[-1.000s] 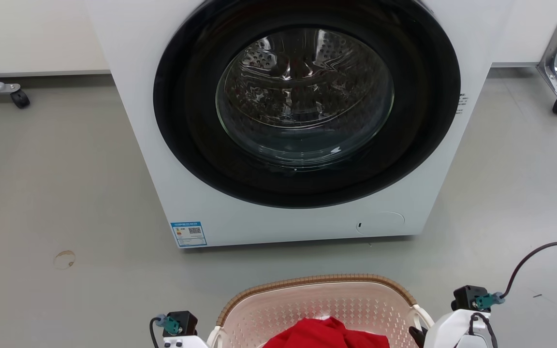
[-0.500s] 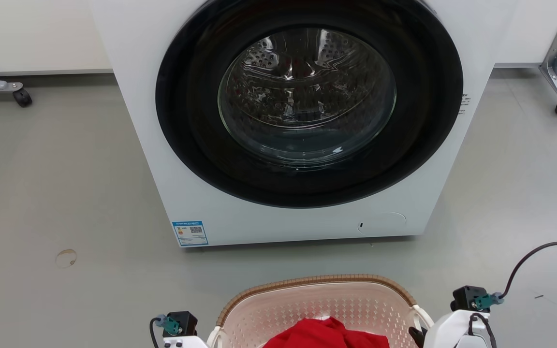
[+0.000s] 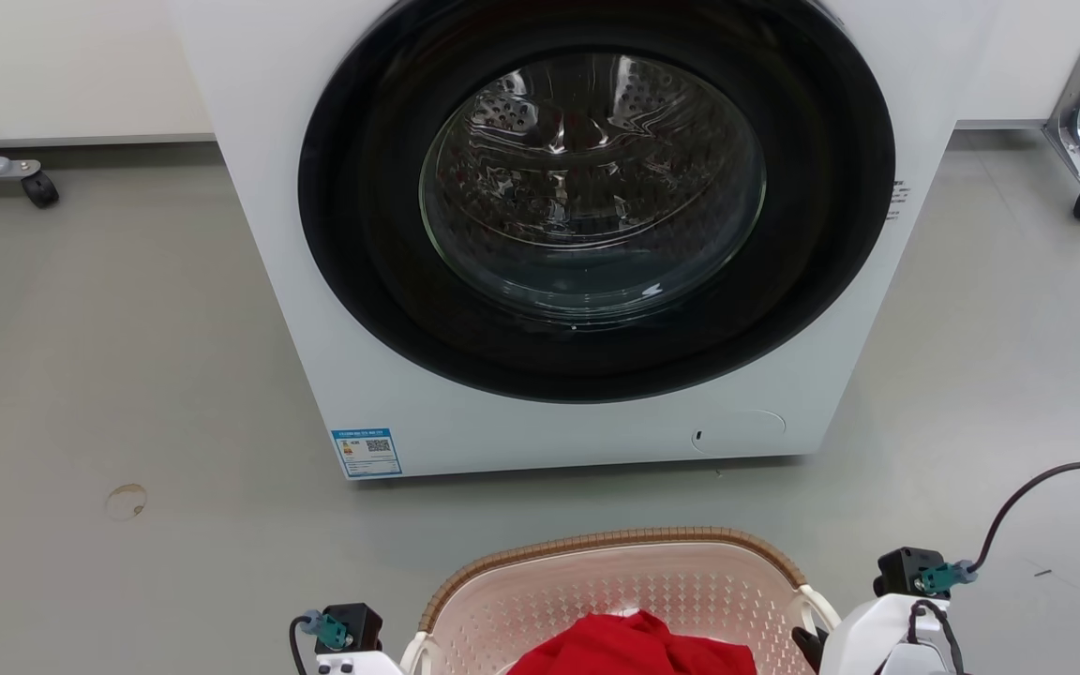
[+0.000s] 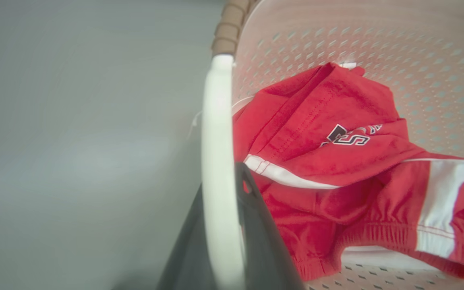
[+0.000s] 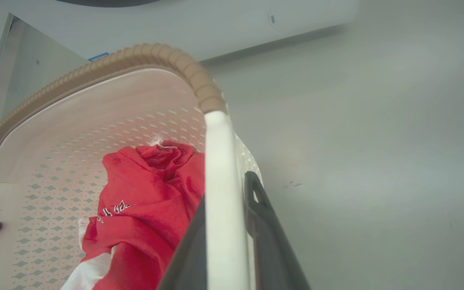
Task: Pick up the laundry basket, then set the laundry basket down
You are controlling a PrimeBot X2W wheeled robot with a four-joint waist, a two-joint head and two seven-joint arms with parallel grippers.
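The pale pink perforated plastic laundry basket (image 3: 615, 577) lies crosswise between the arms, with left gripper (image 4: 220, 181) and right gripper (image 5: 226, 189) each clamped on a white side handle (image 4: 215, 121).

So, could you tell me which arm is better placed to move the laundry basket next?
Neither alone: the left end effector grips the laundry basket's left white handle, the right end effector its right handle; both together.

Washing machine (image 3: 521, 441) on grey floor (image 3: 127, 328)

Garment (image 3: 634, 649) in laundry basket (image 3: 615, 540), washing machine (image 3: 502, 436) behind it
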